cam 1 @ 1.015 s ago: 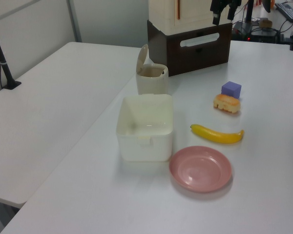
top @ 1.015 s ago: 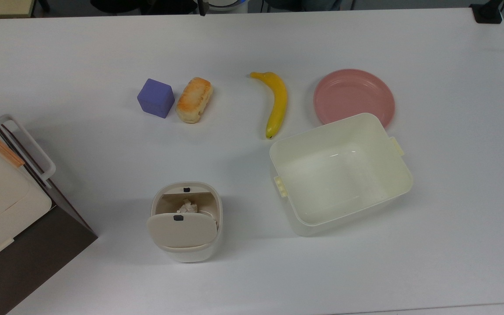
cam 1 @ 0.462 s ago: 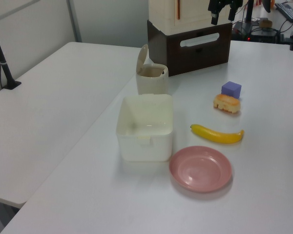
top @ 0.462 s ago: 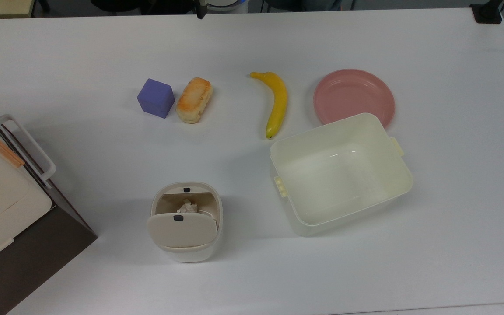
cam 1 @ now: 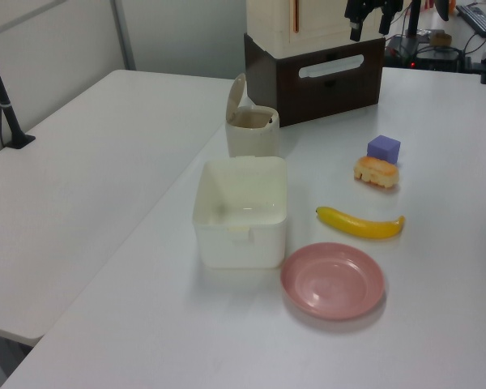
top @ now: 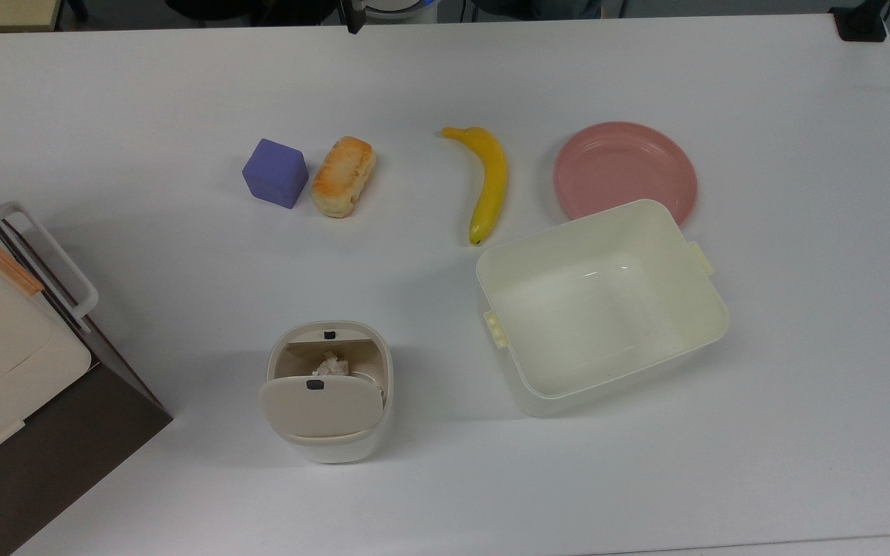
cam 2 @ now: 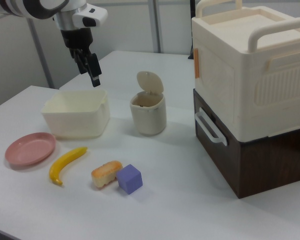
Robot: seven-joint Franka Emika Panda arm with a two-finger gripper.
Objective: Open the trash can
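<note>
On the table (top: 182, 494), trash can (top: 329, 392) lid raised, crumpled scrap inside, gripper (cam 2: 92, 67) aloft, open, empty.

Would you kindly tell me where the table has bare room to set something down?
Free: the stretch between the purple cube and the small beige lidded bin. Crowded: the yellow banana, pink plate and cream rectangular tub sit close together.

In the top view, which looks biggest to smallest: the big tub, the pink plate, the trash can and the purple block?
1. Big tub
2. Pink plate and trash can: too alike to rank
3. Purple block
</note>
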